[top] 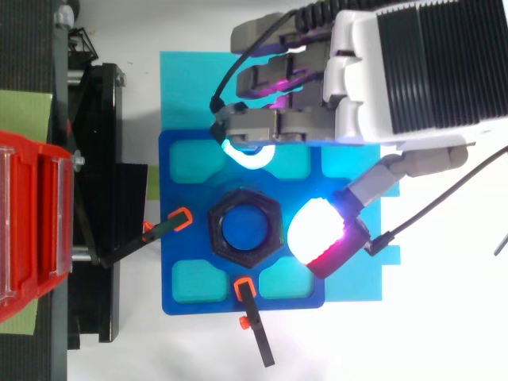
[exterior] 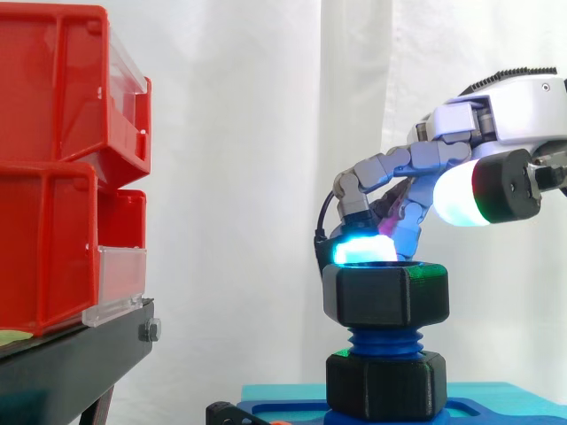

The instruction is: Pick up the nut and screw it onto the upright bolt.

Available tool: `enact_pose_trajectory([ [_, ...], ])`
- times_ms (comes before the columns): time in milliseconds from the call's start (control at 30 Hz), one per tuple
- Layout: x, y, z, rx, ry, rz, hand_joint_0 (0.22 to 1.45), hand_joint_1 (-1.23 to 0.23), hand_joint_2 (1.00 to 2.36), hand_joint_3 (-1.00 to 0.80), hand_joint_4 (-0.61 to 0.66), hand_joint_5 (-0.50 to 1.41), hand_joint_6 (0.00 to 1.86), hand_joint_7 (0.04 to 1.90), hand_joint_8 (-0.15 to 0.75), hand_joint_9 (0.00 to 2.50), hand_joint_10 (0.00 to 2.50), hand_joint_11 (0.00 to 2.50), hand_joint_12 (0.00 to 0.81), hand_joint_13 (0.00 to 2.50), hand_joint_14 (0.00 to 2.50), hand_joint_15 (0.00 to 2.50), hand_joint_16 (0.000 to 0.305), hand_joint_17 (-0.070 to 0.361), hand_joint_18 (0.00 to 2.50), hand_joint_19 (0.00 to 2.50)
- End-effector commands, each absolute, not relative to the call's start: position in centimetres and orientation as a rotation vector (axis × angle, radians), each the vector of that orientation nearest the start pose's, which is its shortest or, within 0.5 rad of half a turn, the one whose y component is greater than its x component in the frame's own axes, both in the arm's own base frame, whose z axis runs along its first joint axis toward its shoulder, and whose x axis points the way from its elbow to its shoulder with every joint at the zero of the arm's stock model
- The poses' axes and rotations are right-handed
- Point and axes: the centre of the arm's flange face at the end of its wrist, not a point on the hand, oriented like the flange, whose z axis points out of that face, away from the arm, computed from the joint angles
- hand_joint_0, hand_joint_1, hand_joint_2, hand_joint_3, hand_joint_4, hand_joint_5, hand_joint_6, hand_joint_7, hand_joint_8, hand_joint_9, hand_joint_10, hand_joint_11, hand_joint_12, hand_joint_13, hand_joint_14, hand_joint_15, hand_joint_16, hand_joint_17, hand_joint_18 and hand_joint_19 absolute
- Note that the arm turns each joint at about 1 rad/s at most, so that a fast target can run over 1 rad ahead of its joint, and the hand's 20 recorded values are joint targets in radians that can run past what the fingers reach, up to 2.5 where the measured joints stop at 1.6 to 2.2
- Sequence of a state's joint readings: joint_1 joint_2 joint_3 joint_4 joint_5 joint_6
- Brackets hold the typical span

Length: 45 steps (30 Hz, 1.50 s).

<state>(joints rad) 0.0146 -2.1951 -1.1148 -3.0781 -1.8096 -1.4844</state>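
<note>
A black hex nut [exterior: 385,294] sits on top of the upright blue bolt [exterior: 385,341], with a few threads showing under it. From above, the bolt's tip [top: 244,226] shows inside the nut's ring [top: 218,228]. A second black hex piece [exterior: 385,382] sits at the bolt's foot on the blue fixture plate [top: 171,238]. My hand [exterior: 523,106] reaches in from the right, above the nut. A bent finger's cyan pad [exterior: 363,251] hangs clear of the nut on the far side. The thumb's white-and-red pad [exterior: 469,190] hangs above and to the right, off the nut. Nothing is pinched.
Stacked red bins [exterior: 53,177] stand on a black stand [exterior: 71,363] to the left. The fixture plate lies on a cyan mat [top: 182,87]. Black clamps with orange tips [top: 178,218] [top: 246,287] hold its left and front edges.
</note>
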Motion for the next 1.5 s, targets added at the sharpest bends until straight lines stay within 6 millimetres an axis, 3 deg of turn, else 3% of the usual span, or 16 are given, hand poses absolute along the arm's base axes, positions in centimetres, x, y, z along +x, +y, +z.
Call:
enact_pose_trajectory([
  [0,72.2,-10.7,34.2,-0.128,1.678,0.269,0.53,-0.23,1.0,-0.5,0.13,0.08,0.5,1.54,0.215,0.98,0.0,0.0,0.168,0.84,0.0,0.0,0.013,0.029,0.54,0.0],
  [67,72.3,-10.9,34.7,-0.131,1.674,0.266,0.53,-0.23,1.0,-0.5,0.15,0.06,0.5,1.51,0.218,0.99,0.0,0.0,0.17,0.84,0.0,0.0,0.013,0.029,0.54,0.0],
  [233,72.7,-10.7,36.0,-0.141,1.65,0.269,0.52,-0.22,1.0,-0.5,0.22,-0.01,0.5,1.21,0.225,0.93,0.0,0.0,0.189,0.79,0.0,0.0,0.016,0.037,0.48,0.0],
  [700,73.6,-6.6,35.0,-0.12,1.619,0.321,0.51,-0.21,1.0,-0.5,0.2,-0.09,0.5,0.69,0.202,0.83,0.0,0.0,0.202,0.73,0.0,0.0,0.022,0.05,0.44,0.0],
  [1000,73.8,-4.9,34.6,-0.124,1.612,0.349,0.51,-0.2,1.0,-0.5,0.19,-0.1,0.5,0.63,0.189,0.79,0.0,0.0,0.205,0.7,0.0,0.0,0.023,0.053,0.41,0.0],
  [1467,73.6,-5.2,34.5,-0.121,1.628,0.344,0.5,-0.19,1.0,-0.5,0.19,-0.08,0.5,0.72,0.202,0.76,0.0,0.0,0.212,0.69,0.0,0.0,0.024,0.053,0.4,0.0],
])
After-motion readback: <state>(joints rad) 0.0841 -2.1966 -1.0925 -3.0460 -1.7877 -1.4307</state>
